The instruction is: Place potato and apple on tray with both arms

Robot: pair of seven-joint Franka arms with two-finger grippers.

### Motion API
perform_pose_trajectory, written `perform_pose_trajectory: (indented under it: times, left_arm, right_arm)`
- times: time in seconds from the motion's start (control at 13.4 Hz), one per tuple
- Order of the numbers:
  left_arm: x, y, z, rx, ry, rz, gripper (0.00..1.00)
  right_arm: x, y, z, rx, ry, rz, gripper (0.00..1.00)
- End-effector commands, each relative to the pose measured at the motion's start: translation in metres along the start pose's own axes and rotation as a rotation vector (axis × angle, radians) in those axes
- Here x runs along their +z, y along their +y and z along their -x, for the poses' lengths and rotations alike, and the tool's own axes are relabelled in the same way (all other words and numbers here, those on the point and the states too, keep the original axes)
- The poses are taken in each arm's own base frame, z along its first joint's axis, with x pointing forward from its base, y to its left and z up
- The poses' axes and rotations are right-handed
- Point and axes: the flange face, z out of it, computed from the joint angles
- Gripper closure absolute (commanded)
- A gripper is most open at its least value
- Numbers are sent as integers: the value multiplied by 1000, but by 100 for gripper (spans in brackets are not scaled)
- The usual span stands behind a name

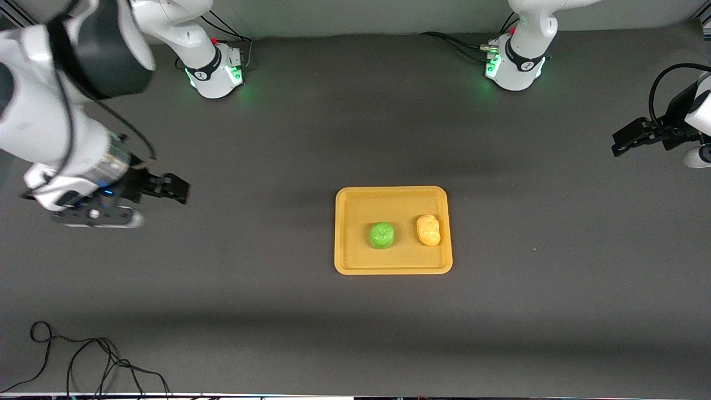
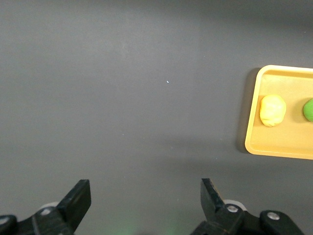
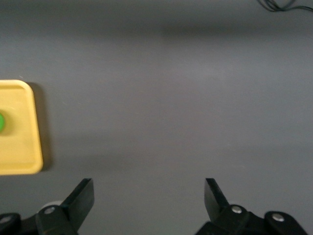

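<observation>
A flat rectangular yellow-orange plastic tray (image 1: 393, 230) with rounded corners and a low raised rim lay near the middle of the dark grey bench (image 1: 355, 322). On it sat a small round bright-green apple (image 1: 381, 235) with a faceted surface and, beside it toward the left arm's end of the bench, a small lumpy yellow-orange potato (image 1: 429, 230); the two were apart, not touching. The front view alone showed both arms, each only in part: the white left arm's black gripper (image 1: 625, 139) hung over bare bench at its own end, well apart from the tray, and the white right arm's black gripper (image 1: 176, 189) hung over bare bench at the other end, also well apart from the tray. Both green-lit bases stood along the top of that view, and a loose black cable (image 1: 83, 361) lay near the front camera at the right arm's end. The left wrist view showed what the front view could not settle: the left gripper (image 2: 145, 198) had its fingers spread wide with nothing between them, and it took in the tray (image 2: 254, 142) with the potato (image 2: 272, 110) whole and only an edge of the apple (image 2: 308, 109). The right wrist view showed the right gripper (image 3: 149, 198) likewise wide open and empty, with one end of the tray (image 3: 22, 156) and a sliver of the apple (image 3: 2, 121), the potato out of its sight.
</observation>
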Motion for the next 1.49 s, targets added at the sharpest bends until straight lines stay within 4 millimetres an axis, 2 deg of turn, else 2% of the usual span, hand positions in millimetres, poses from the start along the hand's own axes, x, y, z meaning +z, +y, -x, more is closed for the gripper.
perform_pose_trajectory:
  times: [0.0, 0.07, 0.22, 0.3, 0.6, 0.9, 1.42]
  left_arm:
    - [-5, 1, 3, -13, 6, 2, 0]
    - [-5, 1, 3, -11, 6, 2, 0]
    - [-5, 1, 3, -11, 6, 2, 0]
    - [-5, 1, 3, -13, 6, 2, 0]
    - [-5, 2, 3, -10, 6, 2, 0]
    - [-6, 4, 4, -7, 15, 2, 0]
    - [-6, 4, 2, -4, 27, 2, 0]
  right_arm:
    - [-2, 63, 16, -28, 6, -33, 0]
    - [-2, 86, 15, -22, 6, -34, 0]
    - [-7, 115, 18, -18, 10, -38, 0]
    - [-10, 123, 19, -7, 13, -37, 0]
    - [-23, 128, 30, -3, 9, -22, 0]
    - [-22, 137, 35, 5, -9, -28, 0]
    - [-22, 132, 37, 0, -40, -39, 0]
